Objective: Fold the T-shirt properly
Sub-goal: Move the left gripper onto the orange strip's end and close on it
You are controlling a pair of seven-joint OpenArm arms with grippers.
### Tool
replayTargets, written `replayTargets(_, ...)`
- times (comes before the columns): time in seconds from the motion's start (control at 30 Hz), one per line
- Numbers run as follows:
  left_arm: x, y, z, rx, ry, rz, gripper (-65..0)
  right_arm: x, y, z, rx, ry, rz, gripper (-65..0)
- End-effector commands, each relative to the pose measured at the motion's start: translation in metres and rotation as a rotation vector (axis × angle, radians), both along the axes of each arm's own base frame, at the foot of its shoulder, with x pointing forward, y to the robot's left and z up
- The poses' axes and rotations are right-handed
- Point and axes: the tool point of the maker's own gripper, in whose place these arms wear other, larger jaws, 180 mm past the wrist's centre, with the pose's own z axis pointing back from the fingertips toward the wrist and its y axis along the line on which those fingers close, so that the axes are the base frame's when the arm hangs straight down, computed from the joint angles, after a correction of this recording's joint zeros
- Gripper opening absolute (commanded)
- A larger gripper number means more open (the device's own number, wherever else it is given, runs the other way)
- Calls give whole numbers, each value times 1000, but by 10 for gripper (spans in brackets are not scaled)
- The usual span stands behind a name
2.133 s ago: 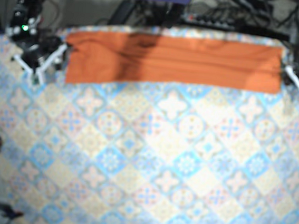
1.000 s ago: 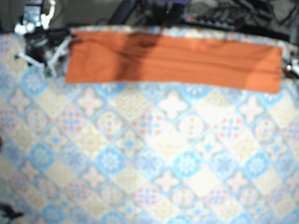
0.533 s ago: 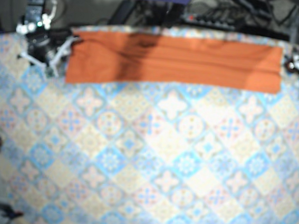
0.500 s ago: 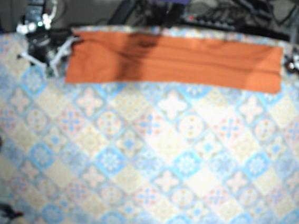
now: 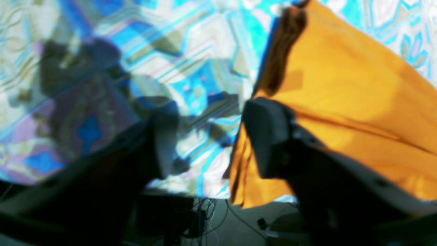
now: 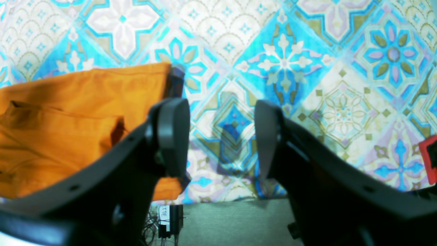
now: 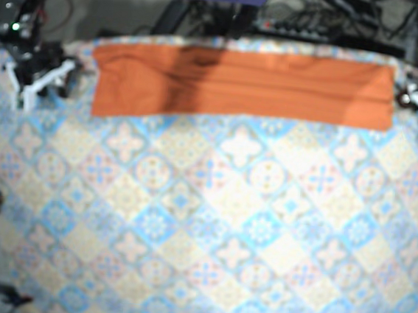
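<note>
T-shirt (image 7: pixel 246 82), base view: lies flat as a long orange band along the far edge of the patterned tablecloth (image 7: pixel 210 223). Off the band's left end and apart from it, right gripper (image 7: pixel 32 89) with white fingers spread. Just beside the band's other end, left gripper (image 7: pixel 416 99), too blurred here to tell whether spread or closed.

Left wrist view: left gripper (image 5: pixel 211 136) spread wide, tablecloth and the T-shirt's edge between the dark fingers. T-shirt (image 5: pixel 341 95) on the picture's right, layered end partly behind one finger (image 5: pixel 266 136); cannot tell whether touching.

Right wrist view: right gripper (image 6: pixel 222 136) spread wide over tablecloth (image 6: pixel 307 61). T-shirt (image 6: pixel 68 112) on the picture's left, folds showing, corner behind one finger (image 6: pixel 174 133). Small red thing (image 6: pixel 431 157) at the picture's right edge.
</note>
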Motion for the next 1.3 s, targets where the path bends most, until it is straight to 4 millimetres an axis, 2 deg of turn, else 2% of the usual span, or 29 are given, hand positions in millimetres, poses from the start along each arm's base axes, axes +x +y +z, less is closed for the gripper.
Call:
replayTargets(0.0,10,11,13,26,-25,-12,-253,7,-2,11,-10,-43,9,-350)
replayTargets(0.1,11,10,14,25,-30,-13,-172,7,-2,11,-9,-44,11,-350)
replayTargets(0.17,12,10,15,24,-33,-14,-148,8,-3,12,-10,-49,8,-350)
replayTargets(0.27,19,6,16,15,-51,-29,-148,8,-4,12,-10,-51,6,-350)
replayTargets(0.4,30,-22,6,-33,-39,-107,-148,8,-4,12,-11,-51,4,-350)
replayTargets(0.5,35,-37,4,-79,-47,-118,-148,8,-4,13,-11,-52,3,-350)
replayTargets(0.83,36,-39,4,-88,-48,-118,-148,7,-4,12,-11,-50,1,-350)
replayTargets(1.1,26,-39,-1,-88,-27,-116,-148,7,-4,12,-11,-50,1,-350)
replayTargets(1.27,21,-59,-13,-120,1,-151,-148,7,-4,12,-11,-50,1,-350)
